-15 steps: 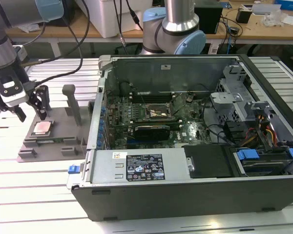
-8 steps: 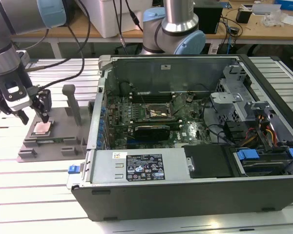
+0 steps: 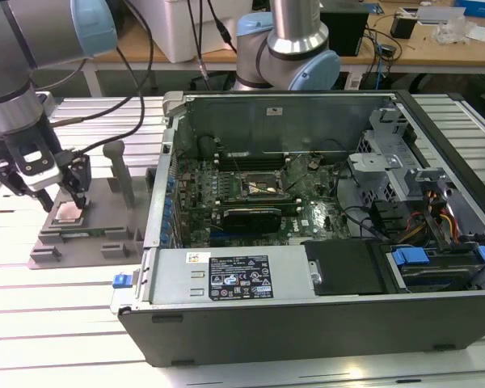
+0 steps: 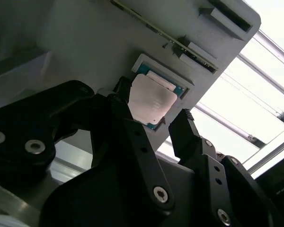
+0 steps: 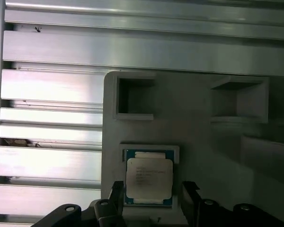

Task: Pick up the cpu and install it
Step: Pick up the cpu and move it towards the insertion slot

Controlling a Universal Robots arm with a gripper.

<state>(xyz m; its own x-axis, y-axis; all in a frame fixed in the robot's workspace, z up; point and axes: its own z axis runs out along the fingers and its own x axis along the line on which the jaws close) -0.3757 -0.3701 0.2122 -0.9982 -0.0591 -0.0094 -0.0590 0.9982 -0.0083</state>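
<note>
The cpu (image 3: 67,212) is a small silver square chip lying flat in a recess of a grey holder block (image 3: 93,236) at the exterior view's left, outside the computer case. My gripper (image 3: 63,200) hangs just above it and is open. In both wrist views the two black fingers straddle the cpu (image 4: 151,100) (image 5: 149,176), one on each side. A gap shows at one finger (image 4: 184,130); the other sits close to the chip's edge. The gripper (image 5: 152,190) holds nothing. The black-and-metal socket frame (image 3: 255,187) lies on the motherboard inside the case.
The open computer case (image 3: 307,311) takes up the middle and the exterior view's right, with cables, a black card (image 3: 250,217) and drive bays inside. A grey upright post (image 3: 123,174) stands on the holder beside my gripper. A second robot arm (image 3: 295,48) stands behind the case.
</note>
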